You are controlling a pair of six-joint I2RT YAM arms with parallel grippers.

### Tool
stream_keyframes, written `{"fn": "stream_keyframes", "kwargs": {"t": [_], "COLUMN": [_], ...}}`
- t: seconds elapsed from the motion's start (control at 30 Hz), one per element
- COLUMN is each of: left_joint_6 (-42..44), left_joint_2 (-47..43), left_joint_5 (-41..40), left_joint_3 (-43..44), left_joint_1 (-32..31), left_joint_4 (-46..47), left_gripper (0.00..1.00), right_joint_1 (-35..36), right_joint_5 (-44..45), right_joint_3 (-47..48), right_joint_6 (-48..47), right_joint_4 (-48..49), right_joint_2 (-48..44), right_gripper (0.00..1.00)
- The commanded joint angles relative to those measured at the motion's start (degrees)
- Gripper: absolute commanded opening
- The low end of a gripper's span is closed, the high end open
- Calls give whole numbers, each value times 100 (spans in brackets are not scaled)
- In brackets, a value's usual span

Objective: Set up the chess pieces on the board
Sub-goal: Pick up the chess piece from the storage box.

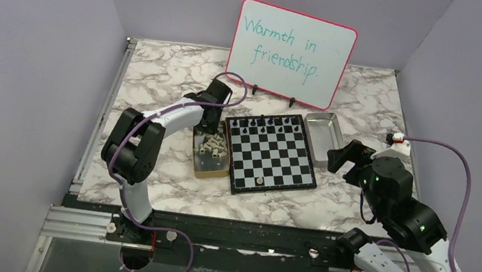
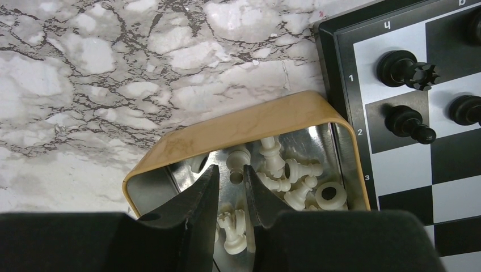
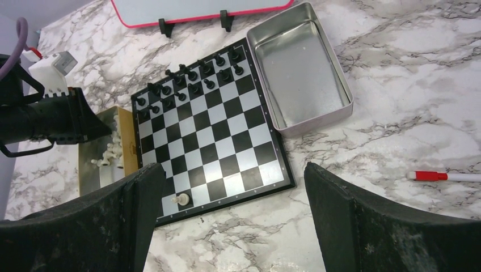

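So the right gripper (image 3: 231, 170) hangs by the board's (image 1: 277, 158) near right edge, jaws spread wide, the silver tray right beside it. One cream piece (image 3: 181, 199) stands on the near row, with open squares behind it. The left gripper (image 2: 231, 169) dips into the tan box (image 2: 238, 122) against the board's left edge, jaws narrowly apart among the cream pieces (image 2: 295, 181); can't tell if it's pinching one. The black pieces (image 3: 193, 76) fill the far rows.

Soft even overhead light; faint shadows on tabletop (image 1: 161, 76); mild glare inside silver tray (image 3: 300, 68); board (image 3: 212, 133) crisp, near foreground blurry.
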Motion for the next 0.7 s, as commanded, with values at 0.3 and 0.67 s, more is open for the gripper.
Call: {"fn": "stream_keyframes", "kwargs": {"t": [0.3, 0.67], "left_joint_6": [111, 147], "left_joint_2": [30, -283], "left_joint_5": [251, 318], "left_joint_3": [-6, 284], "left_joint_1": [49, 49], "left_joint_4": [93, -458], "left_gripper": [11, 9], "right_joint_1": [47, 43], "right_joint_5": [162, 148], "right_joint_3": [-4, 40], "right_joint_6": [14, 33], "right_joint_4": [68, -31], "right_joint_2": [-71, -105], "right_gripper": [98, 98]}}
